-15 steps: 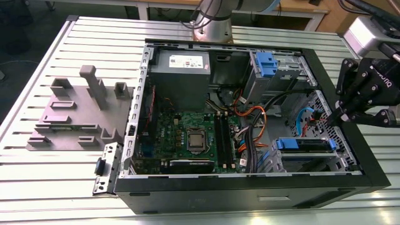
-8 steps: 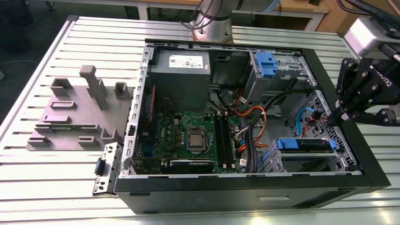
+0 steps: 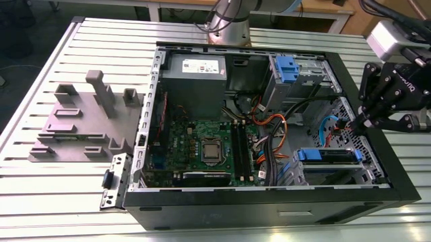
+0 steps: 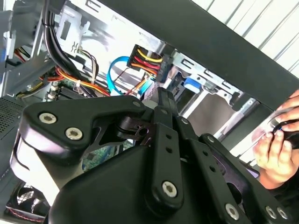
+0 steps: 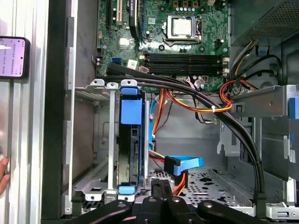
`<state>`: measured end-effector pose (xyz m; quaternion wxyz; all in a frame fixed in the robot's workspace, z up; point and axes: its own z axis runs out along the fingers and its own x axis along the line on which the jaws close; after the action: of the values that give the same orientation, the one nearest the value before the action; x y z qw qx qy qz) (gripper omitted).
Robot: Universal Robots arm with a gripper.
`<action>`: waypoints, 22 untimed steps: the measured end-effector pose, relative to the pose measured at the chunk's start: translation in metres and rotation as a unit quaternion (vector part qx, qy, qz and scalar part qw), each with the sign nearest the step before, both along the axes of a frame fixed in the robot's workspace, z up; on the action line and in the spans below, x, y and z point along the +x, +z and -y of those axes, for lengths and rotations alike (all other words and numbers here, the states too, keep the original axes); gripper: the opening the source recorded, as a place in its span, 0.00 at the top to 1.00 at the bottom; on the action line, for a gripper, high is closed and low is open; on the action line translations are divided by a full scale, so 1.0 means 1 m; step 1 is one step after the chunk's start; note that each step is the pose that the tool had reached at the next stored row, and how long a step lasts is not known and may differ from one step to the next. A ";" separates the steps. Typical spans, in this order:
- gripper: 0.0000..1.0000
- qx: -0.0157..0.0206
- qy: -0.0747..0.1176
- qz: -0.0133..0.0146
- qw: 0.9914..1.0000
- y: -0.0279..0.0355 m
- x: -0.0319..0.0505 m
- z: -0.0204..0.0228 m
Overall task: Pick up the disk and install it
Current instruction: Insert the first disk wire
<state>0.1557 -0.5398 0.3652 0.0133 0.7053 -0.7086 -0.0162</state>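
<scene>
- disk (image 5: 129,140) sits on edge in its bay inside the computer case (image 3: 269,204), long axis pointing toward the gripper (image 5: 161,187)
- gripper hovers just beside its near end, jaws pressed together, holding nothing

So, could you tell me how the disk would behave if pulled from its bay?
The disk looks rigid, a flat slab, so probably no flexing. Standing on edge between the rails, it would likely slide straight, not tip.

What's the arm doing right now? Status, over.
Gripper shut, empty, over the case. Disk sits edge-on in drive cage. Blue cable beside it.
</scene>
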 end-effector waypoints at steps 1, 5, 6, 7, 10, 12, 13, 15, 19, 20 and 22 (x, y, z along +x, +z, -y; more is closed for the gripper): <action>0.89 -0.001 0.000 -0.002 1.000 -0.0004 0.0012 -0.0011; 0.89 -0.018 0.000 -0.006 1.000 -0.0007 0.0029 -0.0034; 0.89 -0.025 0.000 -0.007 1.000 -0.0007 0.0029 -0.0040; 0.89 -0.030 0.000 -0.007 1.000 -0.0007 0.0029 -0.0046; 0.89 -0.031 0.000 -0.007 0.999 -0.0008 0.0030 -0.0049; 0.89 -0.031 0.000 -0.007 0.999 -0.0007 0.0030 -0.0049; 0.89 -0.031 0.000 -0.007 0.999 -0.0007 0.0030 -0.0049; 0.89 -0.031 0.000 -0.007 0.999 -0.0007 0.0030 -0.0049; 0.89 -0.031 0.000 -0.007 0.999 -0.0007 0.0030 -0.0049; 0.89 -0.031 0.000 -0.007 0.999 -0.0007 0.0030 -0.0049; 0.89 -0.037 0.000 -0.007 0.999 -0.0006 0.0029 -0.0050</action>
<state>0.1586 -0.5348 0.3646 0.0438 0.7042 -0.7087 0.0051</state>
